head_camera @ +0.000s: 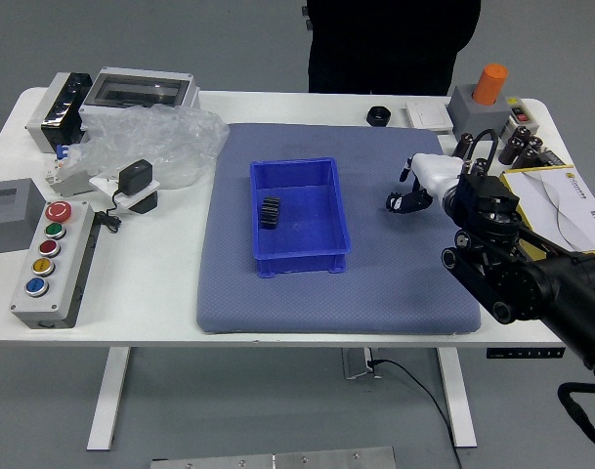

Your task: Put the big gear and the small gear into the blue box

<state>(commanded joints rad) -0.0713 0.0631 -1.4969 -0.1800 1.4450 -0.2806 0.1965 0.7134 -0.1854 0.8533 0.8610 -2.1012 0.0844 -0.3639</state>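
The blue box (303, 256) stands on the blue-grey mat, with a dark ribbed piece (269, 212), possibly a gear, against its left inner side. Beyond the mat, near the table's far edge, lies a small black round piece (378, 116); whether it is a gear I cannot tell. My right hand (406, 188), white with black fingers, hovers over the mat's right part, to the right of the box. Its fingers are spread with a gap between them, and a small black piece, possibly a gear, shows at their tips. My left hand is out of view.
A person in black stands at the far side, hands not visible. At left are a button panel (55, 269), a grey block (11, 217), clear plastic wrap (150, 142) and a black device (136, 179). To the right stand a yellow-edged box (561, 210) and an orange cylinder (490, 85).
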